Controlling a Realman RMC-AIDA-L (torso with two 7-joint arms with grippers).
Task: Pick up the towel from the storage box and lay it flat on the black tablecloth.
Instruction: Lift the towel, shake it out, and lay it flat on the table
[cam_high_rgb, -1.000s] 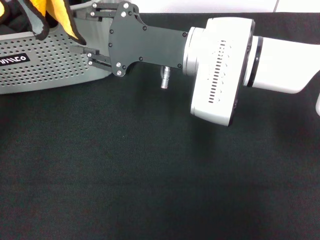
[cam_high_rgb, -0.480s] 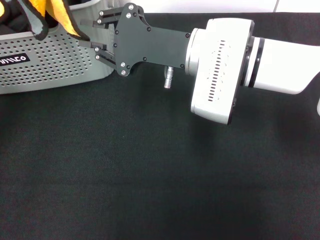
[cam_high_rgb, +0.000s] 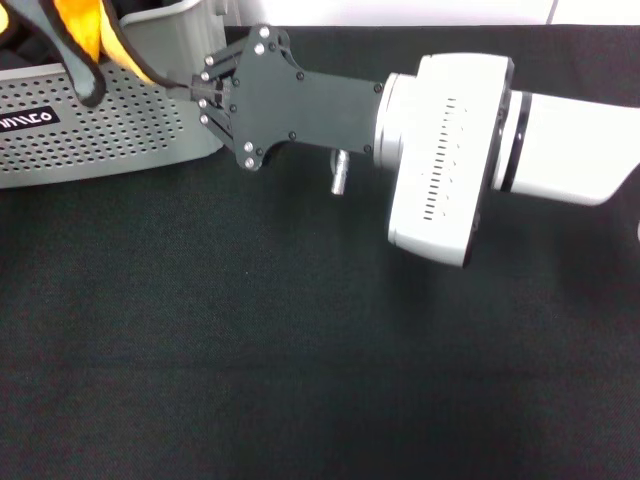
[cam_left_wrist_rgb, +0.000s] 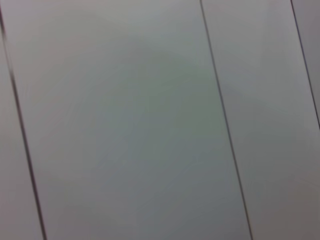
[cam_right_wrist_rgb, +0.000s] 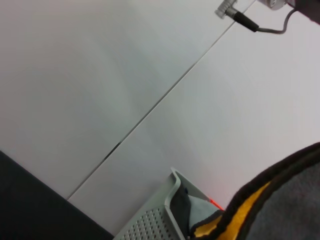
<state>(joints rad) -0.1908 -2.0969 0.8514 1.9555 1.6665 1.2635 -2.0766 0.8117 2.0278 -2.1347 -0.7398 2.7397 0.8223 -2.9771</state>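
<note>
**Right gripper clamped on towel edge at storage box**

The right arm reaches across the black tablecloth (cam_high_rgb: 300, 380) from the right edge toward the far left corner. The right gripper (cam_high_rgb: 196, 88) sits at the right end wall of the storage box (cam_high_rgb: 110, 125), level with the box rim. Its fingers are drawn together on the black stitched edge of the towel (cam_high_rgb: 85, 30); the fingertips converge to a narrow point where the edging meets them.

The towel hangs up and out of the storage box. In the head view its yellow-orange face and black edging show above the box rim at the far left corner, with part of the cloth draped over the perforated front wall. In the right wrist view the towel (cam_right_wrist_rgb: 280, 200) appears close to the camera, grey reverse outward, with a black edge and a yellow-orange strip beside it. The same view shows the curved rim of the storage box (cam_right_wrist_rgb: 172, 200) and grey cloth lying inside it.

The storage box stands on the black tablecloth at the far left corner. Its front wall carries rows of small round holes and a black label (cam_high_rgb: 28, 120) with white letters. The black tablecloth covers the whole near area.

The left gripper appears only in part, at the top right of the right wrist view. The left wrist view shows only a pale panelled surface (cam_left_wrist_rgb: 125, 125) with thin dark seams.
</note>
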